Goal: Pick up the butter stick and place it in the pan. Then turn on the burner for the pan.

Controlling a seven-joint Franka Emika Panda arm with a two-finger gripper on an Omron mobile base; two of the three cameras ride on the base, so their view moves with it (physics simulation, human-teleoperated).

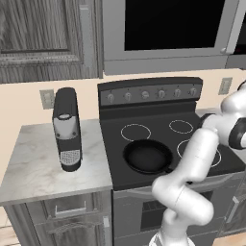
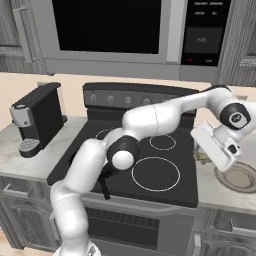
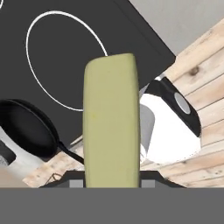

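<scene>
The butter stick (image 3: 111, 122), a pale yellow bar, stands upright in the middle of the hand view, and my gripper (image 3: 111, 183) is shut on its lower end. The black pan (image 1: 146, 156) sits on the stove's front left burner; in the hand view the pan (image 3: 26, 129) lies to the lower left with its handle pointing down and right, toward the butter. In the right base view my hand (image 2: 220, 146) hangs above the counter right of the stove, away from the pan, whose handle (image 2: 104, 187) pokes out behind the arm.
The stove's knobs (image 1: 145, 94) run along its back panel. A dark coffee machine (image 1: 67, 127) stands on the left counter. A round dish (image 2: 241, 177) lies on the right counter under the hand. A microwave hangs above the stove.
</scene>
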